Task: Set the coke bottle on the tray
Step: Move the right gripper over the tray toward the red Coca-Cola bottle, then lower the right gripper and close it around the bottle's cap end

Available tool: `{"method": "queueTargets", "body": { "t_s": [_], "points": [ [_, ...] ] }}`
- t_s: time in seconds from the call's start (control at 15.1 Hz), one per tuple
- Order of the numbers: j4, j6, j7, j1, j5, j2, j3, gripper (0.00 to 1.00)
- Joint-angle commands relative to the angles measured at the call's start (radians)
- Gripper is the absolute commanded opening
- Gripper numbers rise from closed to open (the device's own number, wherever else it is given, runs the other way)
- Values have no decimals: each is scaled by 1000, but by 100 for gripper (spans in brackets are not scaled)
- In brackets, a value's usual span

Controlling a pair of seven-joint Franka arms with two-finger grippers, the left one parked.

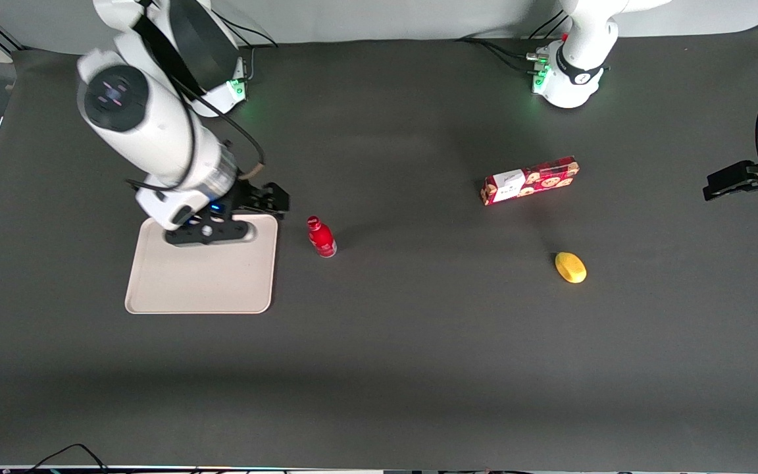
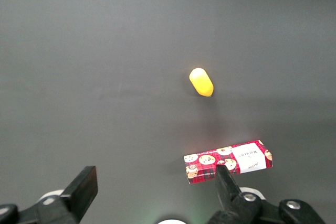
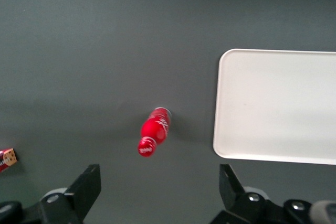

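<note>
The coke bottle [image 1: 321, 237] is small and all red with a red cap. It stands upright on the dark table just beside the tray [image 1: 201, 283], toward the parked arm's end. The tray is large, flat and beige with nothing on it. My right gripper [image 1: 262, 201] hangs in the air over the tray's edge farthest from the front camera, apart from the bottle. In the right wrist view the gripper [image 3: 157, 192] is open wide and empty, with the bottle [image 3: 154, 132] below it and the tray [image 3: 278, 108] beside the bottle.
A long red cookie box [image 1: 529, 180] lies toward the parked arm's end. A small yellow object [image 1: 570, 267] lies nearer the front camera than the box. Both show in the left wrist view: box [image 2: 228, 161], yellow object [image 2: 201, 82].
</note>
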Motion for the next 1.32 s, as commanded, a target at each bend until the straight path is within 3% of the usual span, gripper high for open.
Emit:
{"method": "queueTargets", "body": {
  "t_s": [0.0,0.2,0.53,0.86,1.25],
  "points": [
    [-33,103,132,48,-60,84,38,100],
    [-191,253,168,51,-72,81,44,100],
    [-371,382,254,50,-187,70,58,100],
    [-432,465,275,42,-197,70,63,99],
    [-425,462,274,36,-197,58,63,14]
  ]
}}
